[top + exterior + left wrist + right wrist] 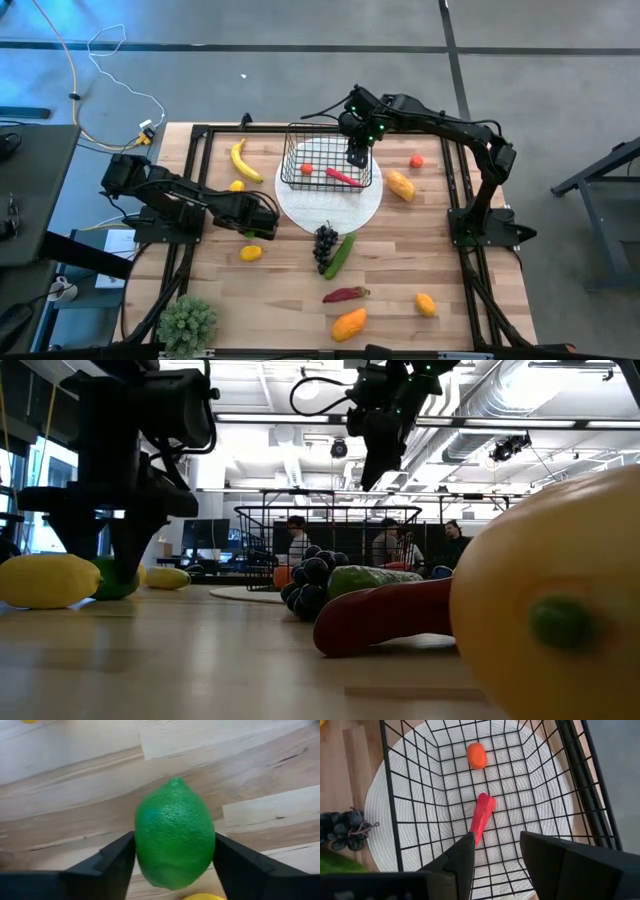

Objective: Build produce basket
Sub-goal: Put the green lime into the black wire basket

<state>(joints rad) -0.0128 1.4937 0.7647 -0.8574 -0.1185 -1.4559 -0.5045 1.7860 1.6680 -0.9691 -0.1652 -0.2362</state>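
A pale wooden table [300, 290] fills the middle of the high view, grey floor around it; at the left edge of the tabletop the left gripper [262, 228] has its fingers pressed against both sides of a green lime [174, 835], a lemon [251, 253] just below it; a banana [243, 160] lies upper left; at upper centre the basket [292, 160] stands on a white plate [330, 210], holding a red chilli [482, 815] and a small tomato [476, 756]; the right gripper [358, 155] hangs over the basket's right side, fingers spread, holding nothing; grapes [325, 245] and cucumber [341, 254] lie below the plate.
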